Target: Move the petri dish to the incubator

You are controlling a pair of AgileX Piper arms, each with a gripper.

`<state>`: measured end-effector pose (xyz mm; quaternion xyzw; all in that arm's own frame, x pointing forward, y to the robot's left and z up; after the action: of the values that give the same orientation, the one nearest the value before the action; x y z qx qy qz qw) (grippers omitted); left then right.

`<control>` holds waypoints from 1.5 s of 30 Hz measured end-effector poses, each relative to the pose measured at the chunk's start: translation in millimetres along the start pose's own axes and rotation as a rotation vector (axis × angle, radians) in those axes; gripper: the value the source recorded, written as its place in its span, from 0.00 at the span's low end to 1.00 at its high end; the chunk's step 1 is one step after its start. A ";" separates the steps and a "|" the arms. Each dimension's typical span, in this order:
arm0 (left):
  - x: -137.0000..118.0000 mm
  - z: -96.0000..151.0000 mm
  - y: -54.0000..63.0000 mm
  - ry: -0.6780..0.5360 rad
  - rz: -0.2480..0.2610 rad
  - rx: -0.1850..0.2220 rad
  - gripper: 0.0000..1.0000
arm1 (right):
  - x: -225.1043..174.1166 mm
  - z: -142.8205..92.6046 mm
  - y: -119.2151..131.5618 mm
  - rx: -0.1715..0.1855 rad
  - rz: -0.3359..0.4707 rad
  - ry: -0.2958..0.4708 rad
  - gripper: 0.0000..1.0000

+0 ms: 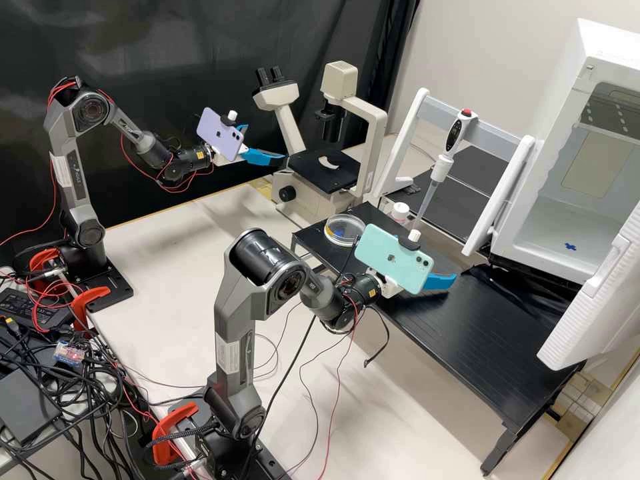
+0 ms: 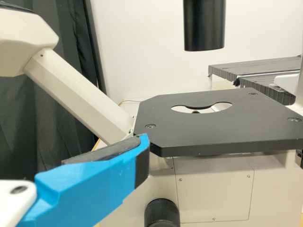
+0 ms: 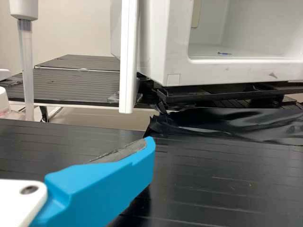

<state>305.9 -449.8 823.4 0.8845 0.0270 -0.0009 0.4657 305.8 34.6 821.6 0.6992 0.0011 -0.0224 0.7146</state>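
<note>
Left end effector (image 1: 267,142) part-hidden by lilac phone (image 1: 217,139), right end effector (image 1: 440,280) by mint phone (image 1: 388,265), both spread apart

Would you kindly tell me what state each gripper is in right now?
Left gripper: open, holding nothing.
Right gripper: open, holding nothing.

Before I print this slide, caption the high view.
Petri dish on a black rack near an inverted microscope, the incubator standing open.
</note>
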 end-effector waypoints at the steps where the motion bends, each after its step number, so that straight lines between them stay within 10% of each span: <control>1: 0.0 0.0 0.0 0.000 0.000 0.000 1.00 | 0.0 0.0 0.0 0.000 0.000 0.000 1.00; 14: 0.0 0.0 0.0 0.000 0.000 0.000 1.00 | -14.2 -6.5 3.3 0.032 -0.003 0.035 1.00; 31: 0.0 0.0 0.0 0.000 0.000 0.000 1.00 | -57.2 -72.6 -39.5 0.006 -0.153 0.358 1.00; 45: 0.0 0.0 0.0 0.000 0.000 0.000 1.00 | -37.7 -65.1 -90.8 -0.027 -0.323 0.311 1.00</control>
<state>305.9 -449.8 823.4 0.8845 0.0270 -0.0009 0.4657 267.0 98.9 730.6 0.6753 0.2232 -0.0285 0.7023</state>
